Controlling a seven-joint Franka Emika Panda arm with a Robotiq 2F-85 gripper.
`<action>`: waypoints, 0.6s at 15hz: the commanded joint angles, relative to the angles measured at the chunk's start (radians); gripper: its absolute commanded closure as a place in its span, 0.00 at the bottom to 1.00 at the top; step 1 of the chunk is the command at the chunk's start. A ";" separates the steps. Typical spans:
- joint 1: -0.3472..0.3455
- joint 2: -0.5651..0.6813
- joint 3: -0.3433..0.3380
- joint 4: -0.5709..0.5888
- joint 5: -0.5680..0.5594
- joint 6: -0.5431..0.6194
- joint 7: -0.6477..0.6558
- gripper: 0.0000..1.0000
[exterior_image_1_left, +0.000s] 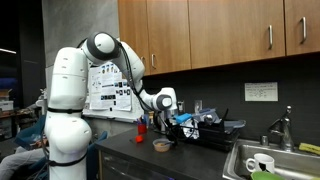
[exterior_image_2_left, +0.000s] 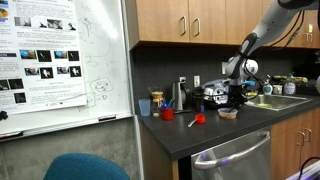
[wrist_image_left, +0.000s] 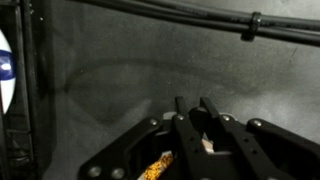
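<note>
My gripper (exterior_image_1_left: 165, 108) hangs above the dark counter, close to a small bowl (exterior_image_1_left: 162, 145). It shows in both exterior views, and in one the gripper (exterior_image_2_left: 236, 96) is just above and behind the bowl (exterior_image_2_left: 228, 113). In the wrist view the fingers (wrist_image_left: 200, 112) are nearly closed, with a small pale piece (wrist_image_left: 209, 143) pinched between them. A yellow-orange bit (wrist_image_left: 155, 168) shows beside the finger bases. What the piece is cannot be told. The dark counter surface (wrist_image_left: 120, 70) fills the wrist view.
A dish rack with blue items (exterior_image_1_left: 203, 125) stands beside the gripper. A sink (exterior_image_1_left: 262, 160) with a faucet (exterior_image_1_left: 285, 125) lies further along. A red cup and a red item (exterior_image_1_left: 141, 128) stand on the counter. A whiteboard (exterior_image_2_left: 60, 60) is at the counter's end. Cabinets (exterior_image_1_left: 220, 30) hang overhead.
</note>
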 joint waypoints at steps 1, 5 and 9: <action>-0.011 -0.007 0.009 0.011 -0.051 0.005 0.010 0.95; -0.007 -0.013 0.004 0.015 -0.126 0.007 0.037 0.95; -0.008 -0.017 0.002 0.018 -0.195 0.007 0.066 0.95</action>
